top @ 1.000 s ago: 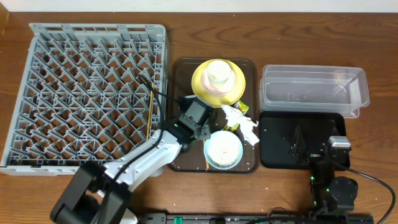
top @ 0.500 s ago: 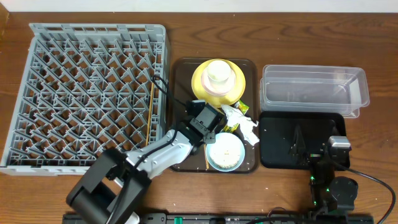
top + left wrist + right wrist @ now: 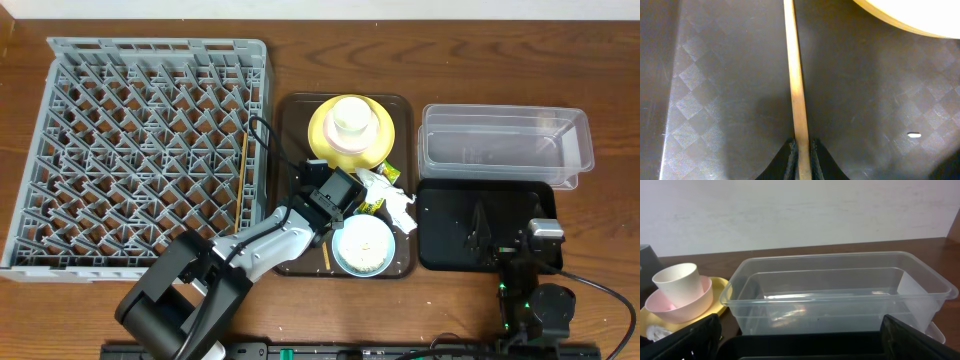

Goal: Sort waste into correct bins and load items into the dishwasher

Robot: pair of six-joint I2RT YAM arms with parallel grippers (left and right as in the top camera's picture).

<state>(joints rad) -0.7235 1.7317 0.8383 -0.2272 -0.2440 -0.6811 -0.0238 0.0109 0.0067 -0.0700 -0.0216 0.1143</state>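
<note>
At far left, grey dish rack (image 3: 60, 150), one chopstick (image 3: 241, 185) lying near its right edge. In the middle, on the dark-brown serving tray (image 3: 290, 120), left gripper (image 3: 800, 150) clamped shut on a second chopstick (image 3: 796, 80), lying flat below the yellow plate (image 3: 320, 125), beside the light-blue bowl (image 3: 360, 243). At right, right gripper (image 3: 800, 330) spread wide open, holding nothing, over the black tray (image 3: 450, 200), facing the clear tub (image 3: 840, 295).

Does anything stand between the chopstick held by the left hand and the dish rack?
Nothing visible does. Between the chopstick and the dish rack there is only the low rim of the brown tray.
</note>
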